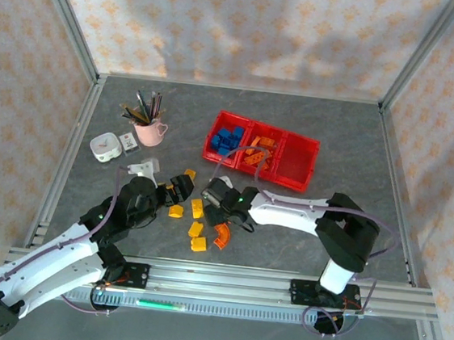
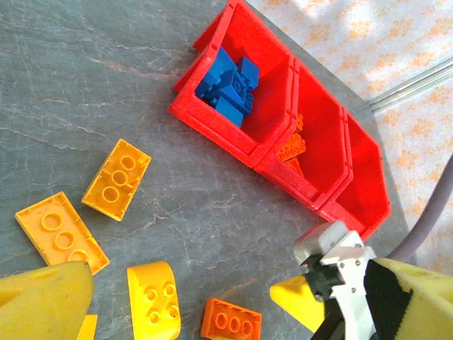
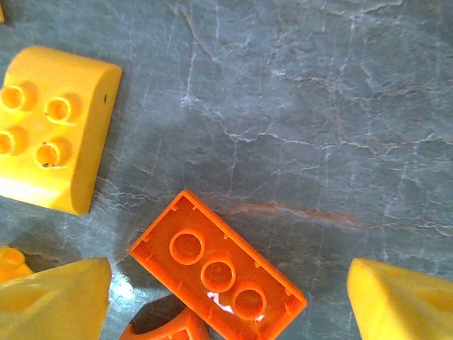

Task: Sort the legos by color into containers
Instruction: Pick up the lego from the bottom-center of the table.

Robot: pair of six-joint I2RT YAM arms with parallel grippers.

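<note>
The red containers [image 1: 299, 182] stand at the back. Blue legos [image 1: 228, 140] fill the left bin [image 2: 212, 113], orange ones [image 1: 254, 155] the middle bin [image 2: 333, 142], and the right bin [image 2: 368, 170] looks bare. My right gripper [image 3: 230, 304] is open, low over the table, with an upside-down orange brick [image 3: 219, 273] lying flat between its fingers [image 3: 53, 301]. An orange arch [image 3: 163, 326] touches that brick. My left gripper [image 2: 233, 312] is open above several yellow bricks [image 2: 117, 178]. The right gripper [image 1: 216, 208] sits just right of the left gripper [image 1: 178, 188].
Yellow bricks [image 1: 195, 229] and an orange arch [image 1: 223, 234] lie between the arms near the front. A curved yellow brick [image 3: 53, 127] lies left of the orange one. A pink cup of pens [image 1: 148, 129] and a small white box [image 1: 105, 146] stand at the back left.
</note>
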